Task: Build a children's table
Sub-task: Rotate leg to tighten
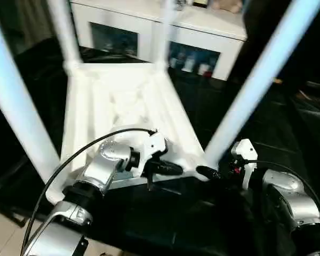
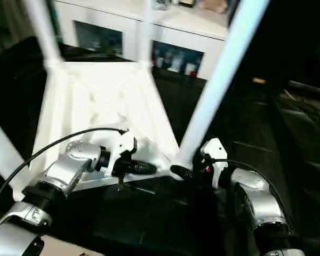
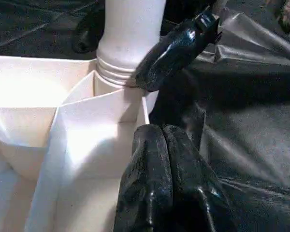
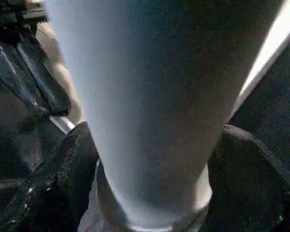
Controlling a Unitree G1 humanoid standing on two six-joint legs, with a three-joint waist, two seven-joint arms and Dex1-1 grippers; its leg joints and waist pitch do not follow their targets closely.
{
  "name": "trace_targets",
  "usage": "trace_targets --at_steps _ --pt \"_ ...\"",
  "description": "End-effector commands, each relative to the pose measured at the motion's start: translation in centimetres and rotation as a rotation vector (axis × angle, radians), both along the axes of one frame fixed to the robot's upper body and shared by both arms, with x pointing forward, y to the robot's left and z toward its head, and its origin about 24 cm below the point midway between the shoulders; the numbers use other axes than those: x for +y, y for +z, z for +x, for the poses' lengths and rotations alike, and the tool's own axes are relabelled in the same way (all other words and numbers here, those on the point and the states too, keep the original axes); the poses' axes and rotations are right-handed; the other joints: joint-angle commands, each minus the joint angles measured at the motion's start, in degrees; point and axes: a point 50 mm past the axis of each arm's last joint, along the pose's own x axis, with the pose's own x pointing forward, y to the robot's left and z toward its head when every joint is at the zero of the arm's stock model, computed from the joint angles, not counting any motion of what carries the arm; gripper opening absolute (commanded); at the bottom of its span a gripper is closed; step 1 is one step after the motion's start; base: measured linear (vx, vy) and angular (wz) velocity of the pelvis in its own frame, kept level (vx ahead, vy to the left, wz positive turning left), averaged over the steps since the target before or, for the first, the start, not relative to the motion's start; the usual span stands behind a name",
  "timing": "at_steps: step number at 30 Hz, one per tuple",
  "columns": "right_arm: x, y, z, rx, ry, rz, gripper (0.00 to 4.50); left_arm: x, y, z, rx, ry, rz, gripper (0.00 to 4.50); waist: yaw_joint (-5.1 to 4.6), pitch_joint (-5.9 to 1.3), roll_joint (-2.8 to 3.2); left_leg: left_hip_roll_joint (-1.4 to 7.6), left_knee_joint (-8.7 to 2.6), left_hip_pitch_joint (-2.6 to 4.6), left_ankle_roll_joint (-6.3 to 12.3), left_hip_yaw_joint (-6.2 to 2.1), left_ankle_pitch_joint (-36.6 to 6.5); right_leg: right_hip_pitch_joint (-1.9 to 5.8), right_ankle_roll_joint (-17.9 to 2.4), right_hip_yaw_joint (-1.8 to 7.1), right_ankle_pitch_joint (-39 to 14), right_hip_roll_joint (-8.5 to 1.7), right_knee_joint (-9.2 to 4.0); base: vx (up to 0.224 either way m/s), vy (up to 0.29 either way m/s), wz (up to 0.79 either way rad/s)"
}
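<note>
The children's table lies upside down, its white ribbed tabletop (image 1: 96, 106) on a black surface. Four white legs stand in its corner sockets: the near right leg (image 1: 256, 80), the near left leg (image 1: 16, 117) and two far legs (image 1: 64, 32) (image 1: 162, 37). My left gripper (image 1: 170, 169) is shut and empty, its tips (image 3: 159, 140) at the tabletop's near rim beside the near right socket. My right gripper (image 4: 152, 183) is open around the base of the near right leg (image 4: 150, 96), one finger (image 4: 72, 174) on each side. One of its fingers (image 3: 179, 48) lies against the leg's ribbed collar.
A white glass-door cabinet (image 1: 149, 26) stands behind the table. The black surface (image 1: 165, 213) runs under both forearms to the near edge, with light floor (image 1: 0, 234) at the lower left. A black cable (image 1: 69, 157) arcs over my left forearm.
</note>
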Motion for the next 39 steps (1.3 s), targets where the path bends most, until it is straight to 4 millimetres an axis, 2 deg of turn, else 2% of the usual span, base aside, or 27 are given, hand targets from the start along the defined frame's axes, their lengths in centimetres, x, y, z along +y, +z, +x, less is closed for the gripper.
trace_targets --at_steps 1,6,12,18,21,22,23,24,25,26,27,28,29,30,31,32,33,34,37,38,39 --pt "-0.1 0.4 0.0 -0.011 0.02 0.001 3.68 -0.3 -1.6 -1.1 0.069 -0.044 0.054 0.0 0.11 -2.61 -0.19 1.16 -3.67 0.6 3.9 0.4 -15.68 2.15 -13.42 0.72 -8.17 -1.49 -3.5 0.0 0.0 0.0" --pt "-0.1 0.1 -0.3 0.018 0.047 -0.005 3.31 -0.3 -1.5 -1.4 0.077 -0.055 0.052 0.0 0.18 -2.81 -0.28 0.99 -3.3 0.54 4.77 0.5 -12.37 2.39 -13.93 0.68 -3.9 -1.4 -3.02 0.0 0.0 0.0" --pt "-0.4 0.0 -0.3 0.026 0.044 -0.011 2.79 -0.2 -1.6 -1.5 0.084 -0.056 0.059 0.0 0.18 -2.83 -0.26 0.99 -3.26 0.62 4.74 0.48 -12.44 2.44 -13.95 0.63 -4.8 -1.42 -3.04 0.0 0.0 0.0" --pt "-0.6 0.0 -0.1 0.027 0.015 0.0 2.69 0.0 -1.8 -1.8 0.1 -0.063 0.065 0.0 0.19 -2.89 -0.3 0.95 -3.12 0.61 4.94 0.51 -11.6 2.51 -14.2 0.63 -3.69 -1.37 -2.86 0.0 0.0 0.0" --pt "-0.8 -0.3 0.3 0.025 -0.061 0.001 2.69 -0.1 -1.9 -1.8 0.102 -0.048 0.064 0.0 0.18 -2.92 -0.32 0.9 -3.08 0.61 5.04 0.54 -11.27 2.54 -14.29 0.62 -3.43 -1.33 -2.81 0.0 0.0 0.0" --pt "-1.0 -0.5 0.6 0.022 -0.117 -0.001 2.69 -0.3 -2.0 -1.7 0.1 -0.032 0.065 0.0 0.12 -2.76 -0.28 0.92 -3.24 0.63 4.6 0.52 -12.46 2.39 -14.02 0.62 -5.58 -1.4 -3.07 0.0 0.0 0.0" --pt "-1.3 -1.2 1.1 0.024 -0.253 0.003 2.68 -0.7 -2.3 -1.4 0.092 0.014 0.076 0.0 -0.13 -2.64 -0.25 0.9 -3.45 0.56 3.61 0.46 -14.03 2.2 -13.54 0.62 -8.45 -1.51 -3.31 0.0 0.0 0.0" --pt "-1.3 -1.2 1.2 0.024 -0.259 0.004 2.68 -0.8 -2.3 -1.4 0.091 0.016 0.077 0.0 -0.27 -2.52 -0.17 0.91 -3.62 0.68 2.91 0.43 -15.41 1.98 -13.17 0.63 -10.65 -1.52 -3.59 0.0 0.0 0.0" --pt "-1.3 -1.6 1.4 0.025 -0.341 0.006 2.68 -1.2 -2.6 -1.1 0.087 0.053 0.09 0.0 -0.42 -2.44 -0.26 0.94 -3.73 0.68 2.11 0.33 -16.9 1.97 -12.67 0.58 -13.02 -1.53 -3.76 0.0 0.0 0.0" --pt "-1.2 -2.0 1.6 0.024 -0.405 0.009 2.68 -1.5 -2.7 -0.9 0.082 0.095 0.102 0.0 -0.5 -2.49 -0.19 0.93 -3.77 0.94 0.85 0.23 -19.2 1.76 -11.52 0.61 -16.62 -1.59 -4.08 0.0 0.0 0.0" --pt "-1.0 -2.4 1.8 0.031 -0.479 0.01 2.68 -2.0 -2.9 -0.5 0.078 0.143 0.108 0.0 -0.58 -2.47 -0.13 0.84 -3.89 0.83 0.17 0.0 -20.34 1.8 -10.42 0.58 -18.64 -1.58 -4.26 0.0 0.0 0.0" --pt "-0.9 -2.5 1.8 0.033 -0.5 0.01 2.68 -2.1 -2.9 -0.4 0.077 0.156 0.11 0.0 -0.73 -2.42 -0.32 0.87 -3.94 0.7 -0.08 0.05 -20.58 1.76 -9.92 0.66 -19.16 -1.5 -4.4 -0.052 0.008 -0.02" --pt "-0.8 -2.6 1.9 0.037 -0.529 0.01 2.67 -2.3 -2.9 -0.3 0.076 0.175 0.113 0.0 -0.63 -2.51 -0.14 0.79 -3.96 0.9 -0.5 -0.04 -20.86 1.54 -9.4 0.68 -19.43 -1.55 -4.45 0.0 0.0 0.0" --pt "-0.3 -3.3 2.2 0.052 -0.67 -0.018 2.67 -3.2 -3.0 0.5 0.055 0.286 0.124 0.0 -0.71 -2.5 -0.26 0.75 -3.94 0.9 -0.7 -0.05 -21.35 1.41 -9.05 0.7 -19.46 -1.41 -4.46 0.0 0.0 0.0" --pt "-0.3 -3.4 2.2 0.052 -0.677 -0.019 2.67 -3.3 -3.0 0.5 0.054 0.292 0.125 0.0 -0.76 -2.46 -0.23 0.67 -3.94 0.91 -1.03 -0.07 -21.55 1.3 -8.91 0.71 -19.71 -1.41 -4.49 0.0 0.0 0.0" --pt "0.4 -3.9 2.5 0.065 -0.785 -0.057 2.67 -4.2 -3.0 1.2 0.029 0.39 0.146 0.0 -0.73 -2.54 -0.31 0.69 -4.02 1.04 -1.11 -0.22 -22.36 1.45 -8.41 0.54 -20.82 -1.42 -4.68 0.0 0.0 0.0" --pt "1.0 -4.1 2.7 0.063 -0.812 -0.068 2.67 -4.7 -3.1 1.4 0.014 0.416 0.157 0.0 -0.76 -2.52 -0.17 0.64 -3.9 1.11 -1.31 -0.12 -22.58 1.1 -8.23 0.65 -20.77 -1.32 -4.68 0.0 0.0 0.0" --pt "1.5 -4.1 2.8 0.059 -0.832 -0.074 2.67 -5.0 -3.1 1.5 0.003 0.434 0.166 0.0 -0.8 -2.53 -0.22 0.54 -3.86 1.47 -1.75 -0.21 -24.39 0.74 -7.34 0.58 -22.84 -1.37 -5.02 0.0 0.0 0.0" --pt "3.2 -3.7 3.4 0.034 -0.789 -0.062 2.67 -5.6 -3.2 1.8 -0.028 0.473 0.19 0.0 -0.69 -2.55 -0.21 0.44 -3.87 1.04 -0.95 -0.25 -24.54 0.94 -6.36 0.6 -22.59 -1.26 -5.19 0.0 0.0 0.0" --pt "3.9 -3.4 3.7 0.02 -0.766 -0.05 2.67 -5.8 -3.2 1.9 -0.044 0.477 0.202 0.0 -0.78 -2.71 -0.13 0.44 -4.06 0.58 -0.71 -0.45 -23.38 1.43 -6.0 0.5 -21.31 -1.36 -5.01 0.0 0.0 0.0" --pt "4.2 -3.2 3.8 0.015 -0.76 -0.041 2.67 -5.9 -3.2 1.9 -0.051 0.476 0.206 0.0 -0.78 -2.71 -0.13 0.44 -4.06 0.58 -0.71 -0.45 -23.38 1.43 -6.0 0.5 -21.31 -1.36 -5.01 0.0 0.0 0.0"
